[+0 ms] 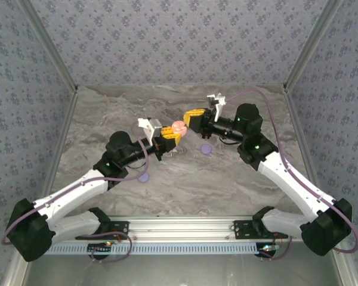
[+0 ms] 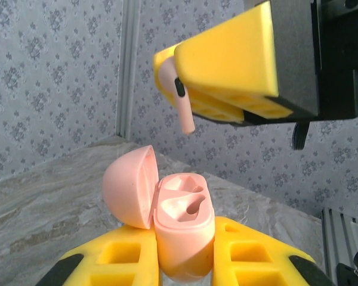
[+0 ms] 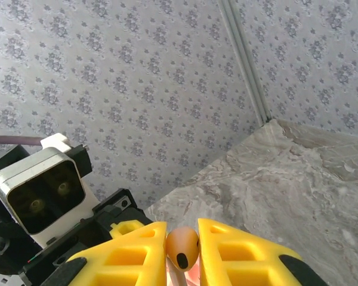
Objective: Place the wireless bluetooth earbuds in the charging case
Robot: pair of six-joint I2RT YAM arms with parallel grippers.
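1. Top external view. Two arms reach inward over one marbled bench, and their two hands meet near its middle.
   - The left hand is clamped narrow on one pale pink charging case.
   - The right hand is just beside the case on its far right. What it grips is too small to tell here.
   - Two round lavender discs lie flat on the bench. One is near the right arm and the other is beside the left arm, well apart from the first.

2. Left wrist view. Two yellow fingers of the left hand grip the one charging case from both sides.
   - The case stands upright and its lid is swung open to the left.
   - Two moulded wells show inside the case. Both are empty.
   - Above, the right hand is pinched on one pale pink earbud.
   - The earbud's stem points down and hangs above the open case, apart from it.

3. Right wrist view. Two yellow fingers of the right hand close narrowly on the one earbud, whose rounded end with a dark oval mark faces the lens.
   - One white wrist camera sits at the left.
   - The bench meets the patterned walls at the right.
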